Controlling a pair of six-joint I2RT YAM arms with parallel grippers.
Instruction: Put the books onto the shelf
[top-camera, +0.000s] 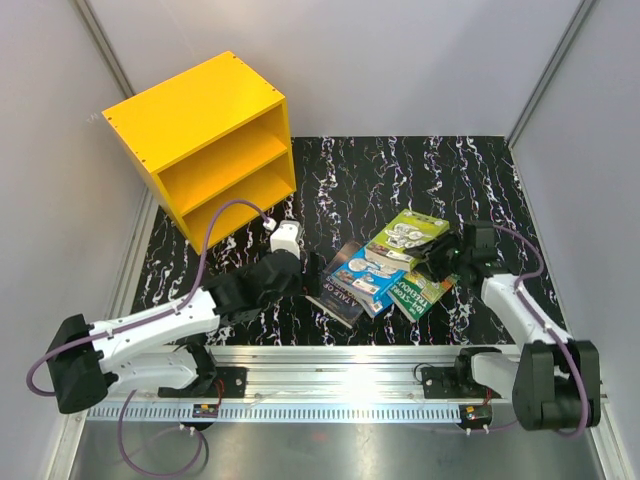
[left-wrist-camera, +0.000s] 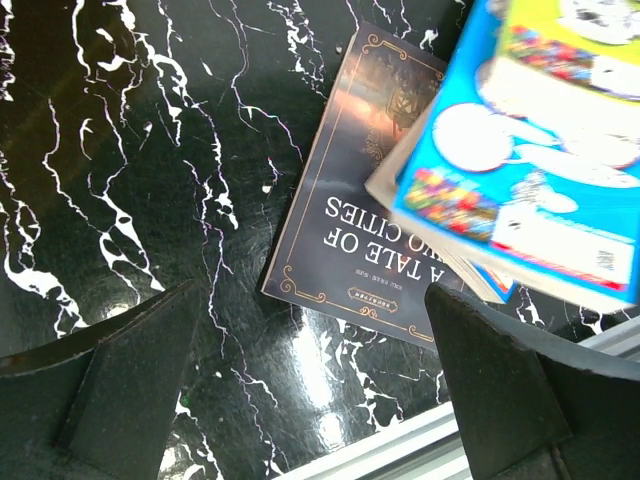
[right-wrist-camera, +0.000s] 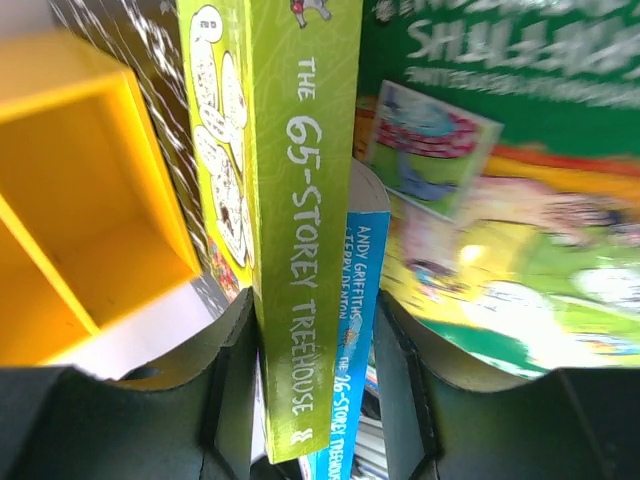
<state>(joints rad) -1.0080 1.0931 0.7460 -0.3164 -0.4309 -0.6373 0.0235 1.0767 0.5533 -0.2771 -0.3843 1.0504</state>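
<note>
Two books, lime book (right-wrist-camera: 300, 200) and blue book (right-wrist-camera: 355, 330), sit clamped spine-out in my R gripper (right-wrist-camera: 315, 380), right side of table (top-camera: 420, 170). I move fast, spines level, over the other books. L gripper (left-wrist-camera: 315, 385) fingers wide apart, empty, over dark book (left-wrist-camera: 340, 230).

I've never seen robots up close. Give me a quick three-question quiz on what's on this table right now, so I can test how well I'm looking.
1. True or false: a book already stands inside the yellow shelf.
2. Fill in: the left gripper, near the dark book, has its jaws ___.
3. Which one clamps the lime-green book? A) left gripper B) right gripper C) neither

Key:
1. False; both compartments are empty.
2. Open.
3. B.
</note>
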